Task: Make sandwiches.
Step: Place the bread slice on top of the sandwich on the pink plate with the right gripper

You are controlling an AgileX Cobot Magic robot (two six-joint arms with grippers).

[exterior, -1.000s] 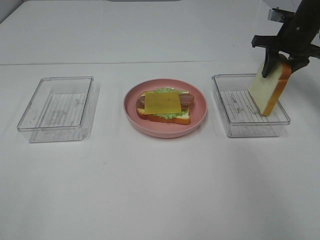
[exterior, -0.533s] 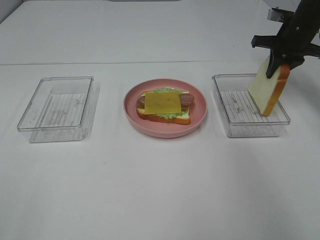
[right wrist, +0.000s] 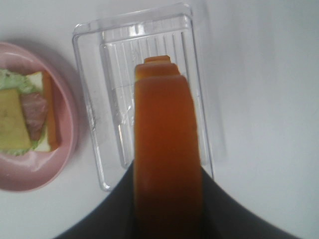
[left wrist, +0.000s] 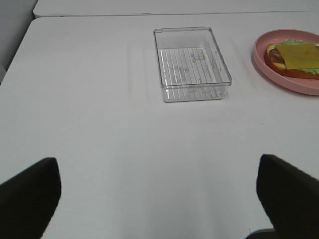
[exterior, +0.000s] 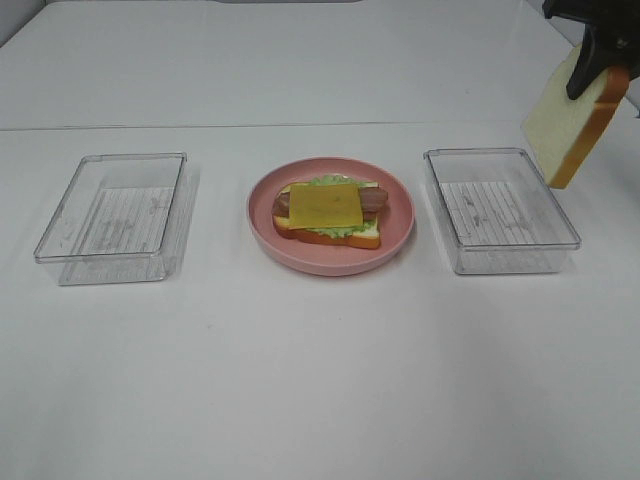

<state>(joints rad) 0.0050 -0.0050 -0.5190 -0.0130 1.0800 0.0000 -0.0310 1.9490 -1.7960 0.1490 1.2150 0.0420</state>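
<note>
A: Right gripper [exterior: 596, 62], upper right of the high view: black jaws clamped on the top edge of a white bread slice [exterior: 560, 122] with orange-brown crust. The slice hangs tilted, white face toward the table's middle, crust edge on the outer side.

B: Where does it hang against the tray?

A: In the air, clear of the right clear plastic tray [exterior: 500, 208], off that tray's far right corner. The wrist view on that arm looks straight down the crust, with the ribbed tray floor behind it. How far the fingers wrap round the slice is hard to read there; they merge into dark blur at the frame's base.

B: Left gripper?

A: Left gripper [left wrist: 159, 194] spread wide, nothing between the two dark fingertips, over bare white table [exterior: 320, 380]. Ahead of it sits the left clear plastic tray [left wrist: 191, 63].

B: The sandwich itself?

A: On the round pink plate [exterior: 330, 215] between the two trays: a bread slice at the bottom [exterior: 322, 237], green lettuce [exterior: 345, 229], reddish-brown meat strips [exterior: 374, 199], and a yellow cheese square [exterior: 324, 204] uppermost. No top slice on it yet.
</note>
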